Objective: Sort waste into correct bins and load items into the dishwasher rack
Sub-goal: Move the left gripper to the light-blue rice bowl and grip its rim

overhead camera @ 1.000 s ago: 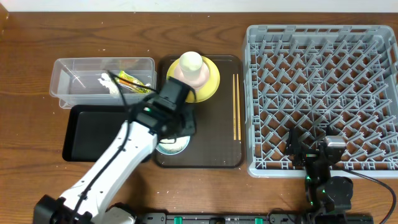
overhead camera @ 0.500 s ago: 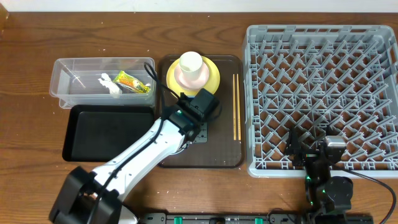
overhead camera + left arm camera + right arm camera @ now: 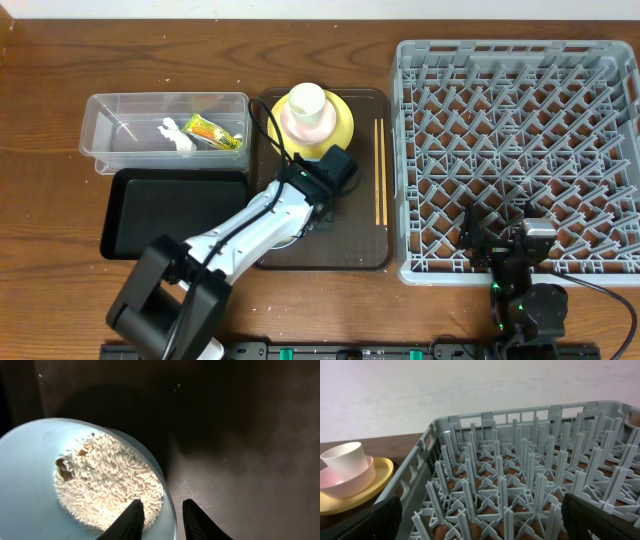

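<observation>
The blue bowl (image 3: 30,490), holding rice (image 3: 110,485), sits on the brown tray (image 3: 365,250). Its rim is straddled by the left claw (image 3: 161,506), set narrow; a firm pinch cannot be confirmed. Emptying seems in hand, so a lift and tip into the black bin (image 3: 170,215) is called for. The plate (image 3: 342,125) and chopsticks (image 3: 379,170) crowd nearby. The right claw (image 3: 480,515) is held wide over the rack (image 3: 520,460).

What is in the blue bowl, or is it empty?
Not empty. In the left wrist view the light-blue bowl holds a heap of white rice grains, with a small brown bit among them.
</observation>
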Robot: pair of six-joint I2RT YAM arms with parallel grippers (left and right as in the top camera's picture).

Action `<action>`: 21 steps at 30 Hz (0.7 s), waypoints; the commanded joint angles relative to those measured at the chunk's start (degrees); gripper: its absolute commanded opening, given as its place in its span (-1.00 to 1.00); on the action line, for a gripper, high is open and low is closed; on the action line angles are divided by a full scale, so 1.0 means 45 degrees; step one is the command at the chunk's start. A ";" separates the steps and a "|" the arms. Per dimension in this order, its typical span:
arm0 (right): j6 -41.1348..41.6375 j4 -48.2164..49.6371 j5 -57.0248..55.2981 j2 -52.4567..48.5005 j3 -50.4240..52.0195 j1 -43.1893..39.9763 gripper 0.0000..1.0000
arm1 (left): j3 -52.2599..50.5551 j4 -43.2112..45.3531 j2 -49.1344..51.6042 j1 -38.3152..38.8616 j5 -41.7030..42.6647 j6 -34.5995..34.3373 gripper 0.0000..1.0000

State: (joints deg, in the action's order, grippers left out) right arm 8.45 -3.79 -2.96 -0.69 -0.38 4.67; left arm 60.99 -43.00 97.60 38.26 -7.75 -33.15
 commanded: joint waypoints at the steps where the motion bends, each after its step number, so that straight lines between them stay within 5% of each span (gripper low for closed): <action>1: -0.0185 -0.0053 0.0005 0.0044 0.0015 -0.0083 0.99 | -0.0170 0.0005 0.0199 0.0024 -0.0287 -0.0092 -0.53; 21: -0.0185 -0.0053 0.0005 0.0044 0.0015 -0.0083 0.98 | -0.0175 0.0102 0.0457 0.0053 -0.0282 -0.0942 -0.63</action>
State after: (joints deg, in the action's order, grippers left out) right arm 8.45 -3.79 -2.96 -0.69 -0.38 4.67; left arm 60.99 -42.50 98.28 38.33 -7.92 -36.23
